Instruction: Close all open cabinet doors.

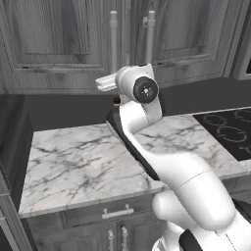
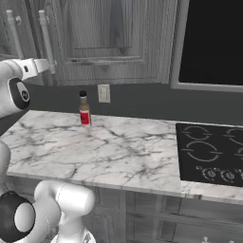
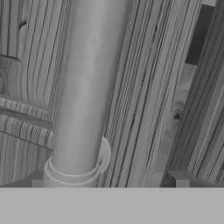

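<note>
Your target, the cabinet doors (image 1: 59, 44), are tall grey wood-grain panels hanging on the wall above the counter, directly ahead of the gripper and above it. In the left base view two doors meet at a seam, each carrying a long vertical pale metal bar handle (image 1: 113, 41) beside that seam, with the second handle (image 1: 149, 37) just to the right. The right door stands slightly ajar from the cabinet face, though you cannot tell for sure whether the left one does. The hand view sits very close to one handle (image 3: 85, 92), a pale cylinder running up the picture to its round mounting foot, with wood grain of the door (image 3: 144, 87) behind it. Two grey finger tips (image 3: 181, 179) rise at the bottom of that view, one on each side of the handle's base (they look spread wide, with nothing visibly clamped), but whether they touch the bar cannot be told. In the right base view the white hand (image 2: 35, 67) reaches toward the lower end of the handles (image 2: 46, 40). Below the gripper lies a white marble counter (image 1: 73, 162) with grey veins. To its right on that counter stands a small sauce bottle (image 2: 84, 108) with a red label and dark cap, upright near a wall outlet (image 2: 103, 93). Further right sit a black cooktop (image 2: 211, 152) and, above it, a black glossy microwave door (image 2: 211, 42).
</note>
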Available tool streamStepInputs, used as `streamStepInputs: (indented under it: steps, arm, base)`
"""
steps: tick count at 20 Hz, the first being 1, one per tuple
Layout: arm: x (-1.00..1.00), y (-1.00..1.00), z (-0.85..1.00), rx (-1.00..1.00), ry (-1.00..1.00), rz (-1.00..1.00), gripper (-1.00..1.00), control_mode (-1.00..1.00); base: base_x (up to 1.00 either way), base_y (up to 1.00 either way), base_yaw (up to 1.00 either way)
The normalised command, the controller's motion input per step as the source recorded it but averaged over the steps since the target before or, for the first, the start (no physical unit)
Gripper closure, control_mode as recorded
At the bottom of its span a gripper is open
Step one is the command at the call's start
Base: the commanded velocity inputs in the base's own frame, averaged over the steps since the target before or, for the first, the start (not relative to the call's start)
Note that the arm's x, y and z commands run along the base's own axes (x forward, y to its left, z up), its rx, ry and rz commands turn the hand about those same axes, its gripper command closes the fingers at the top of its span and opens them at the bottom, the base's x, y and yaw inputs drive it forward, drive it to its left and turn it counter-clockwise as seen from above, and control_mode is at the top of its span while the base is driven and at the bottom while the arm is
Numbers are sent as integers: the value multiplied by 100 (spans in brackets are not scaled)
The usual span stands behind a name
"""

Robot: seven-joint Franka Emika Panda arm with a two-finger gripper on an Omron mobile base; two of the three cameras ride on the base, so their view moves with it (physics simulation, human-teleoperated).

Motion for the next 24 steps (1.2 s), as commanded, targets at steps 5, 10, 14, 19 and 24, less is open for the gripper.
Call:
streamStepInputs:
  steps: [5, 10, 14, 19, 24]
  arm:
    - [55, 0, 4, 0, 4, 1, -100, -100]
    - [60, 3, 0, 0, 3, 0, -100, -100]
    - [66, 7, 0, 0, 2, 0, -100, -100]
    - [74, 1, 0, 0, 3, 0, -100, -100]
    - [77, -3, 0, 0, 3, 2, -100, -100]
  base:
    - [0, 0, 0]
    - [0, 0, 0]
    - [0, 0, 0]
    - [0, 0, 0]
    - [0, 0, 0]
